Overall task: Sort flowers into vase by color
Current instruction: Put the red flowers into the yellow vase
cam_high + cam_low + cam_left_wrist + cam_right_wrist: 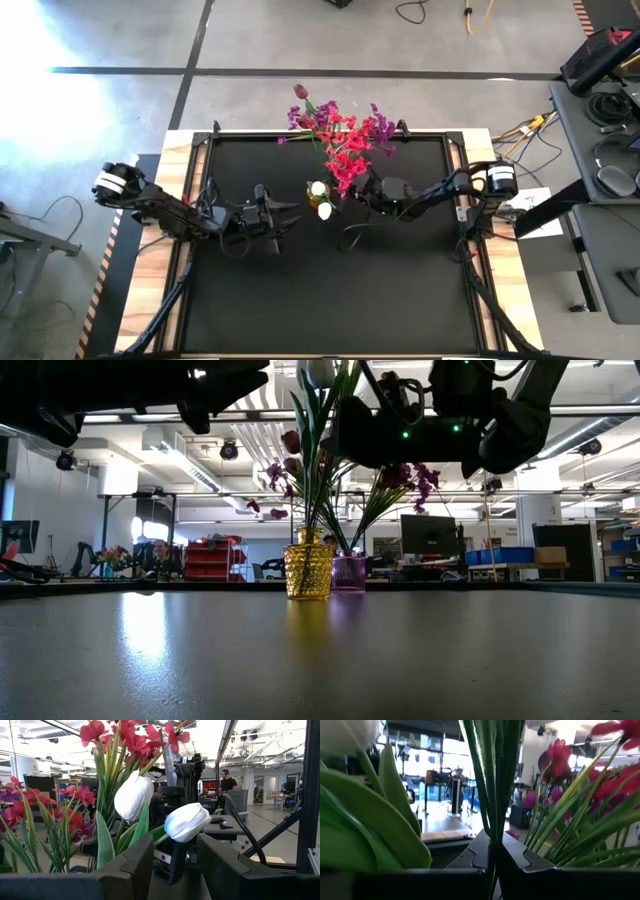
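Two white tulips stand on green stems in the yellow glass vase, between the grippers. Red sprays and purple sprays rise just behind; some stems stand in the purple vase. My right gripper is above the vases, shut on green stems. My left gripper hovers open to the tulips' left, with the blooms just ahead of its fingers. In the high view the blooms hide the purple vase and part of the yellow one. My right gripper pinches a bundle of thin green stems and leaves between its two fingers, well above the vase mouth. The fingers come level from the table's right and lie across the upright stems. The stems' lower ends run down into the yellow vase.
Both vases stand close together at the middle of the black mat, toward its far edge. A wooden frame borders the mat. Cables trail from the right arm. The mat's near half is bare.
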